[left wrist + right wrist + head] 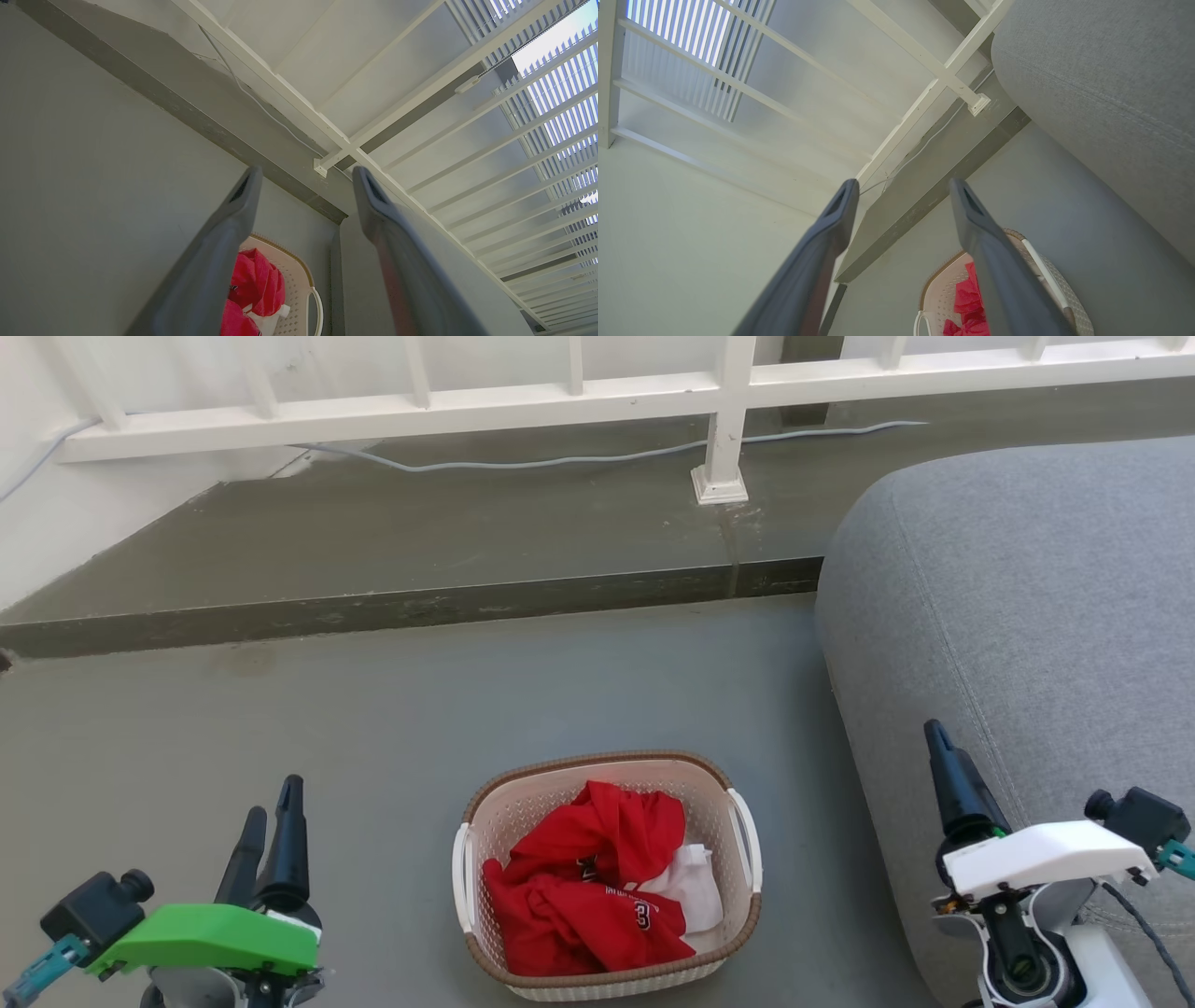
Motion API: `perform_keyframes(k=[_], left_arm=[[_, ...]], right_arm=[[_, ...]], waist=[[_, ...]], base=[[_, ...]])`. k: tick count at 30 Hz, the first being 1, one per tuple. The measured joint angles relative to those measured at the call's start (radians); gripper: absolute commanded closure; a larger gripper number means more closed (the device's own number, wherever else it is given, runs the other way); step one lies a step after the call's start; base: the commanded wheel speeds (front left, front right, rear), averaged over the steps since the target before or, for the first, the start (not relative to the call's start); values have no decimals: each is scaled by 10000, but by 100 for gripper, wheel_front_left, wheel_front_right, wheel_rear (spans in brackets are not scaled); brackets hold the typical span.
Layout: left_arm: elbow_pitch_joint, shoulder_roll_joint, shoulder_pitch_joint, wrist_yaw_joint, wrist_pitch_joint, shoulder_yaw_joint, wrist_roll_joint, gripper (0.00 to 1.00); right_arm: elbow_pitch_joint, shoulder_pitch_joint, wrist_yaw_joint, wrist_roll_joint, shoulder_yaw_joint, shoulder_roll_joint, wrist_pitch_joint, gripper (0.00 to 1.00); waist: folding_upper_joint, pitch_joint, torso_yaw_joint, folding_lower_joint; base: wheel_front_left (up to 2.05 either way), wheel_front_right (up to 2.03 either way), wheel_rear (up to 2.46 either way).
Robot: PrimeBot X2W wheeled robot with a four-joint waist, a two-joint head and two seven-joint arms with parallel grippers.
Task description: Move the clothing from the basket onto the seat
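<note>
Basket sits on the grey floor, near centre. The clothing lies heaped inside it: red fabric bunched up, a white patch on its right side, and bits of white lettering I can't read whole.

The seat fills the right side. Its rounded edge is close to the basket's right handle, with a strip of floor between them.

Left gripper is at near left, well apart from the basket. Its fingers are spread wide, with nothing between them.

Right gripper is at near right, in front of the seat's near edge. My wrist view shows both fingers parted wide, gripping nothing.

Far side: a raised dark step, a white railing above it, and a pale cable running along the ledge.
</note>
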Motion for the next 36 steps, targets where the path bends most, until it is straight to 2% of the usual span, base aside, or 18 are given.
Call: perform_keyframes(k=[36], left_arm=[[-1195, 159, 851, 894, -1112, -462, 5703, 0]], right_arm=[[-577, 11, -704, -5129, 1396, -81, -1220, 0]], waist=[[0, -87, -94, 0]], base=[[0, 0, 0]])
